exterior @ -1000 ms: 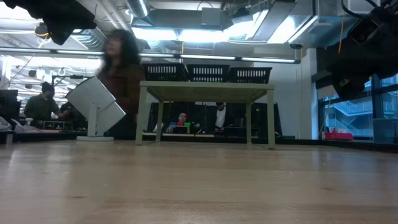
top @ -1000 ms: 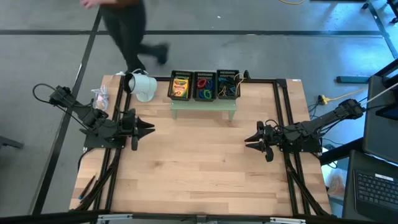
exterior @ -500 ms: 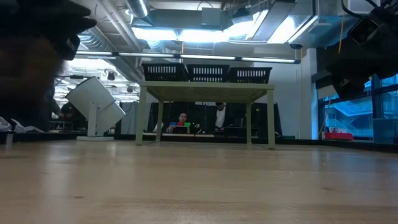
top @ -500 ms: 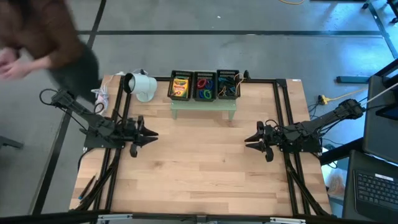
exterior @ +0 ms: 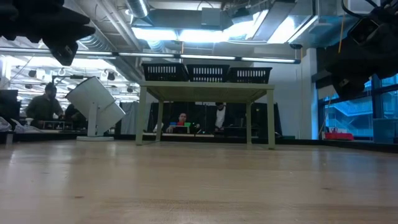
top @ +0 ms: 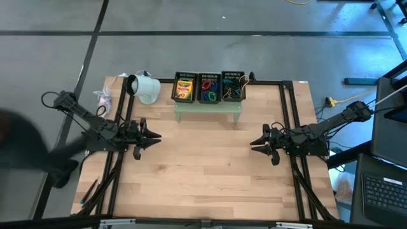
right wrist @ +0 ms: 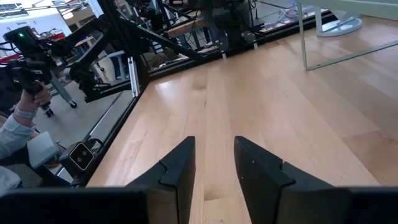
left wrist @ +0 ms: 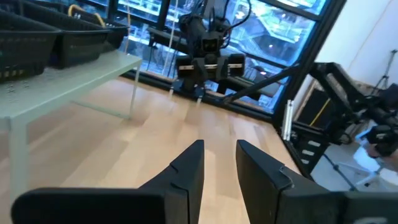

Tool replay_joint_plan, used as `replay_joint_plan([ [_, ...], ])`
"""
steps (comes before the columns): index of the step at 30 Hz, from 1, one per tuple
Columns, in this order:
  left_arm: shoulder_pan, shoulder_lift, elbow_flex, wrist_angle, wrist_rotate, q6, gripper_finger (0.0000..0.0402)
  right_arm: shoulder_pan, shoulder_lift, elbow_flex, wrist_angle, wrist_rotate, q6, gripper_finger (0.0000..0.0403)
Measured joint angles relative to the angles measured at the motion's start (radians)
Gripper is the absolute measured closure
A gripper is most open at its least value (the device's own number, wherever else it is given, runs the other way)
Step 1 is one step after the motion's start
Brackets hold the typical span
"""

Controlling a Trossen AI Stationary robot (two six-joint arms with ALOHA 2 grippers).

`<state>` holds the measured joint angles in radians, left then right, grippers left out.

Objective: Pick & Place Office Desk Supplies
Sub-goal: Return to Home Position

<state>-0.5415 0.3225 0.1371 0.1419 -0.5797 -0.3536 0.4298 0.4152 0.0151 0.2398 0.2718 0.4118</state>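
Three black baskets stand in a row on the pale green stand (top: 208,109) at the table's far edge. The left one holds a yellow-and-green crayon box (top: 184,88), the middle one red, green and blue rubber bands (top: 210,88), the right one small dark and yellow items (top: 233,87). In the low view only the basket walls (exterior: 207,73) show, on top of the stand. My left gripper (top: 154,135) hovers open over the table's left part, pointing right, with a narrow gap (left wrist: 219,155). My right gripper (top: 253,144) hovers open over the right part, pointing left (right wrist: 214,152).
A white rounded lamp-like object (top: 145,88) stands at the far left corner, beside the stand. Bare wood (top: 203,165) lies between the two grippers. Black frame rails (top: 289,114) run along the table's sides. A person (top: 25,152) is blurred beyond the left edge.
My left gripper has moved a little toward the table's near edge. A person has walked from beyond the far edge around to the table's left side. The baskets and my right arm have stayed put.
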Motion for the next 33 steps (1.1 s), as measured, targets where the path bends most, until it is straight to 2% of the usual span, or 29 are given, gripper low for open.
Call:
replay_joint_plan([
  [10, 0.000, 0.051, 0.000, -0.004, -0.006, -0.028, 0.0315, 0.000, 0.000, 0.001, 0.000, 0.000, 0.005, 0.0288],
  [15, 0.000, 0.086, 0.000, 0.004, -0.042, -0.029, 0.0315, 0.000, 0.000, 0.001, 0.000, 0.000, 0.007, 0.0288],
  [30, 0.000, 0.089, 0.000, 0.005, -0.050, -0.023, 0.0316, 0.000, 0.000, 0.001, 0.000, -0.002, 0.026, 0.0288],
  [33, 0.000, 0.092, -0.061, 0.114, -0.044, -0.012, 0.0315, 0.000, 0.000, 0.001, 0.000, -0.002, 0.026, 0.0288],
])
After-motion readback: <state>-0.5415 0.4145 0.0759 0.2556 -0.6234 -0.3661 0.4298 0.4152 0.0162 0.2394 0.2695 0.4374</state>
